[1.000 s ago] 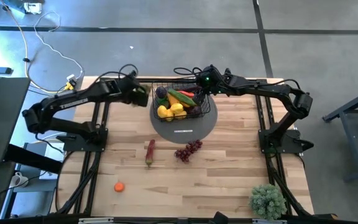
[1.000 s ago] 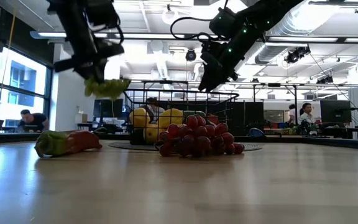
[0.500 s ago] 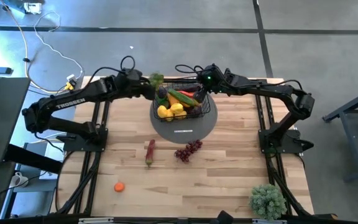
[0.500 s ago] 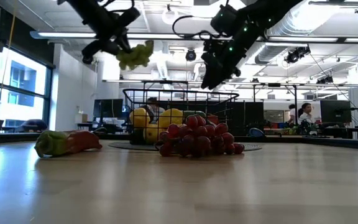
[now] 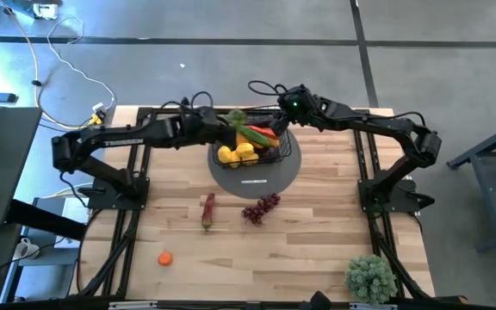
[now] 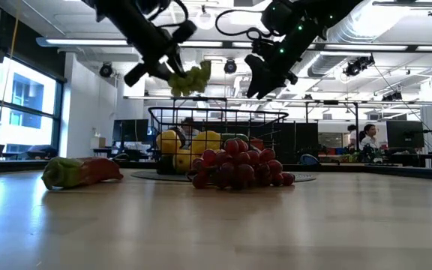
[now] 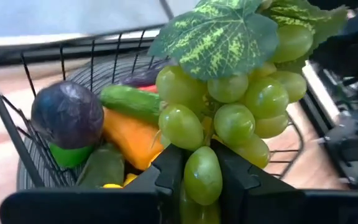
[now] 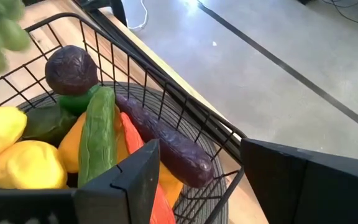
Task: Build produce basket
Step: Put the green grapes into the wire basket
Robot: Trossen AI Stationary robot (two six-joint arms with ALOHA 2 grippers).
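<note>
From above, the basket (image 5: 250,142) sits on the grey mat (image 5: 257,176) near the counter's far edge, the left gripper (image 5: 227,123) over its left rim and the right gripper (image 5: 284,119) at its far right corner. At counter height, the left one's fingers (image 6: 172,71) are clamped on green grapes (image 6: 190,79) above the basket, with purple grapes (image 6: 238,169) and a pepper (image 6: 81,172) lying on the counter in front. The right wrist camera shows the right fingers (image 8: 135,171) apart over the basket's rim.
</note>
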